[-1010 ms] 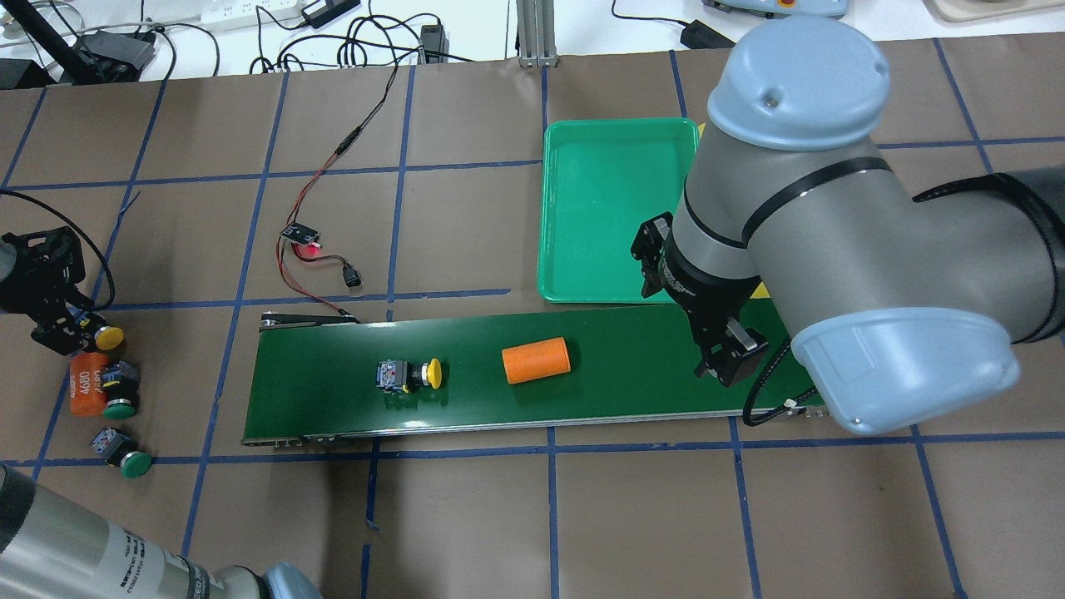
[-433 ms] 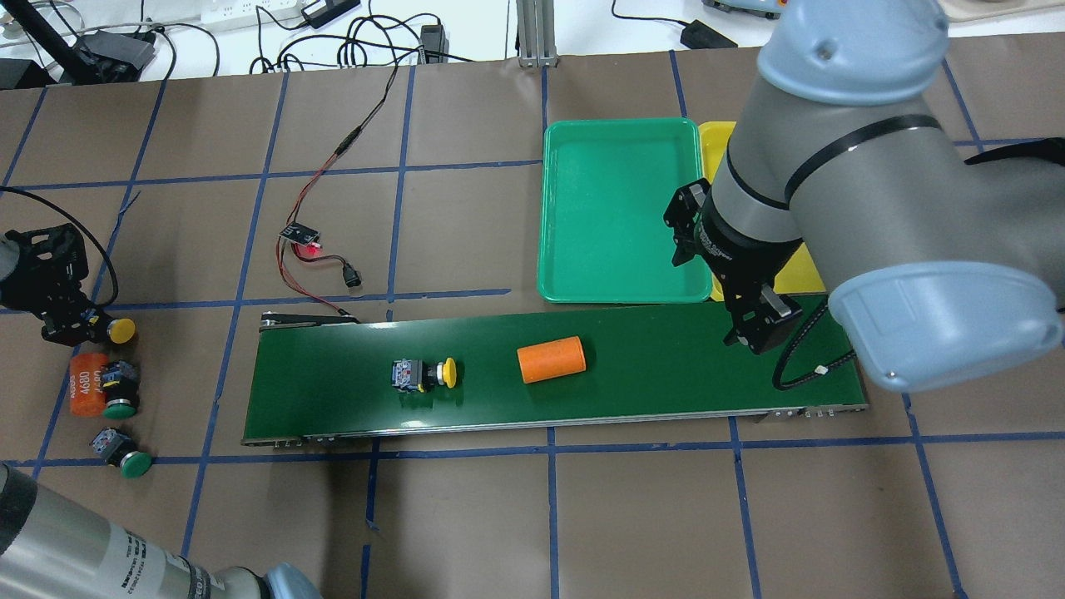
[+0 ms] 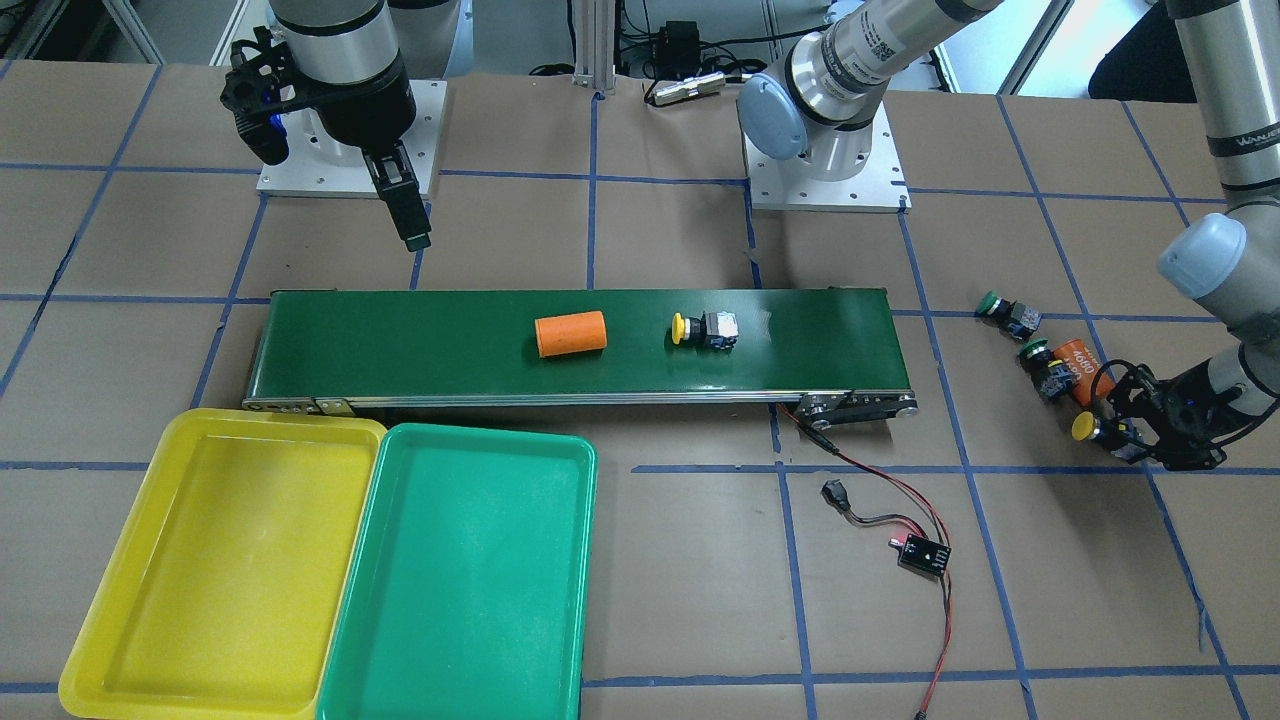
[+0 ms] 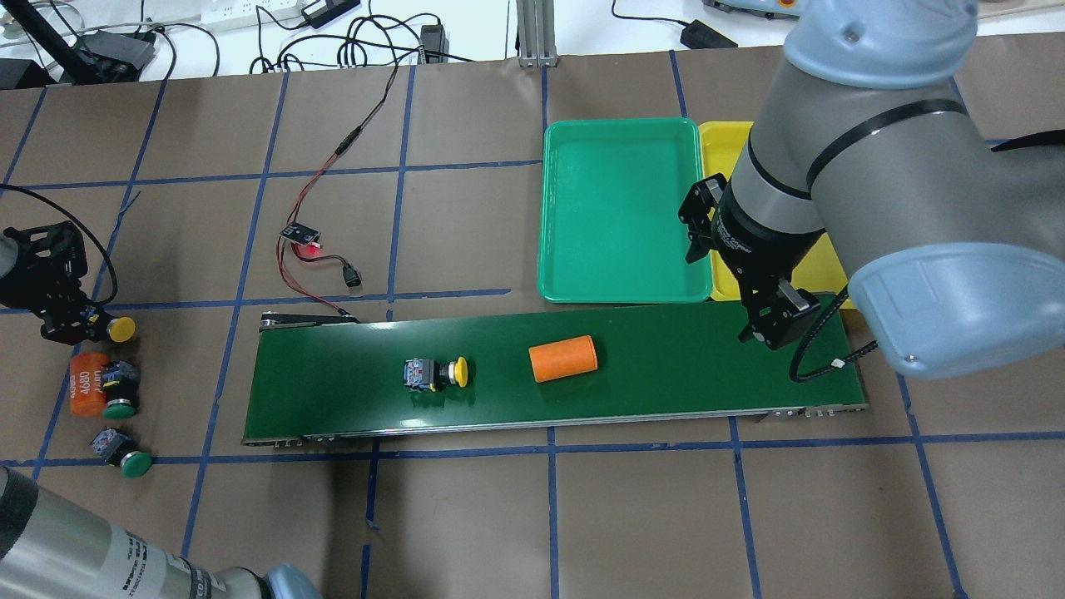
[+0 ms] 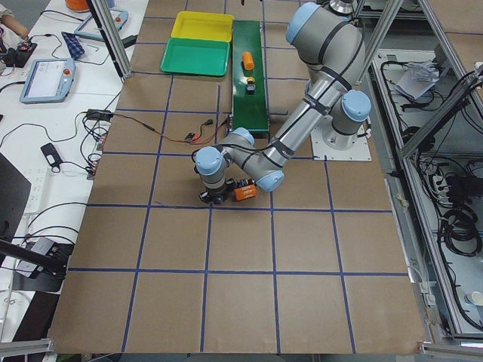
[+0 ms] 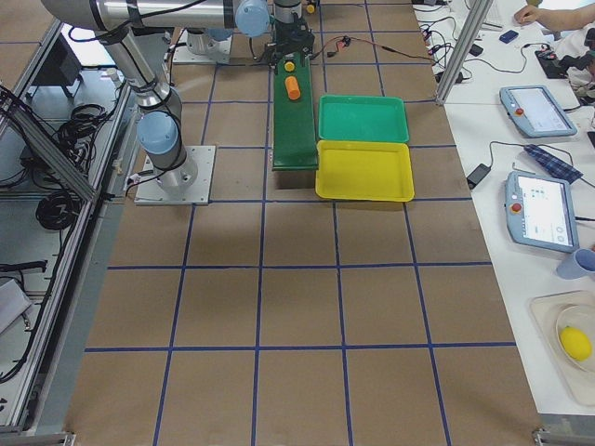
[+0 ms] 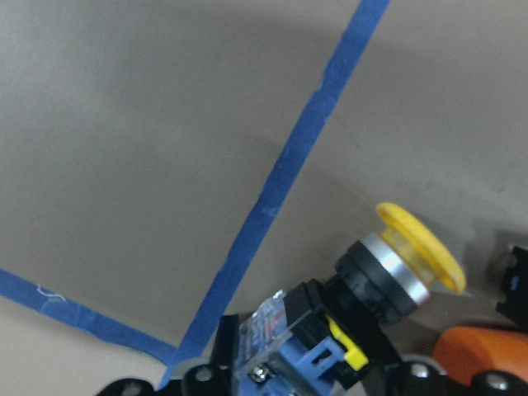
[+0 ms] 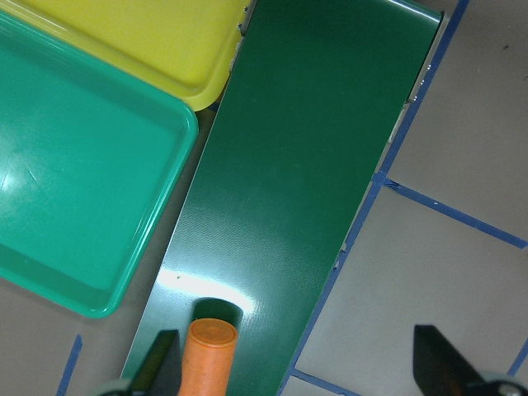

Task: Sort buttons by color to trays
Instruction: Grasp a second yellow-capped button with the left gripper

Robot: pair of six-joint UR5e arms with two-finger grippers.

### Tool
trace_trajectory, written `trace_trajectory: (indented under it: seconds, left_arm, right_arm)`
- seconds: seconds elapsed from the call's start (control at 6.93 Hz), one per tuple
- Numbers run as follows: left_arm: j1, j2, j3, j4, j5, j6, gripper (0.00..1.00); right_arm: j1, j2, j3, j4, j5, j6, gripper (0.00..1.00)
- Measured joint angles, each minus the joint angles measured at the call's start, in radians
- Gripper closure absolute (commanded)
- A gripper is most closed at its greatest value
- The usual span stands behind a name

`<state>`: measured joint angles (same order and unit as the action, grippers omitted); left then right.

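Observation:
My left gripper (image 4: 81, 323) is shut on a yellow button (image 4: 121, 329) at the table's far left; the left wrist view shows its cap (image 7: 419, 247) sticking out from between the fingers. Two green buttons (image 4: 119, 405) (image 4: 133, 462) lie just beside it. A second yellow button (image 4: 435, 373) lies on the conveyor belt (image 4: 333, 391). My right gripper (image 4: 764, 331) is open and empty above the belt's right end, its fingers (image 8: 441, 363) wide apart. The green tray (image 4: 616, 208) and the yellow tray (image 4: 720, 146) stand side by side beyond the belt, both empty.
An orange cylinder (image 4: 563, 358) lies on the belt to the right of the yellow button. Another orange cylinder (image 4: 86, 384) lies against a green button near my left gripper. A small circuit board with red-black wires (image 4: 304, 237) lies beyond the belt's left end.
The yellow button and orange cylinder on the belt have travelled right. My right arm has moved right and toward the trays. My left gripper has closed on its yellow button.

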<state>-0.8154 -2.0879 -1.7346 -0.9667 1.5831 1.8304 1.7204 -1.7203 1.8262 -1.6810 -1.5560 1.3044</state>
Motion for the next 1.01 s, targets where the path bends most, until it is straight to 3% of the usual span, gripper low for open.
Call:
trace_trajectory:
  seconds: [0.58,1.01]
  left_arm:
    - [-0.104,0.108,-0.013,-0.101,0.004,-0.019,0.74]
    - [-0.186,0.301,-0.155,-0.166,0.010,-0.226,0.77]
  right_arm:
    - [0.001,-0.005,0.004,0.016,0.001,-0.003,0.00]
    - [0.004,-0.005,0.010,0.029,0.001,-0.004,0.00]
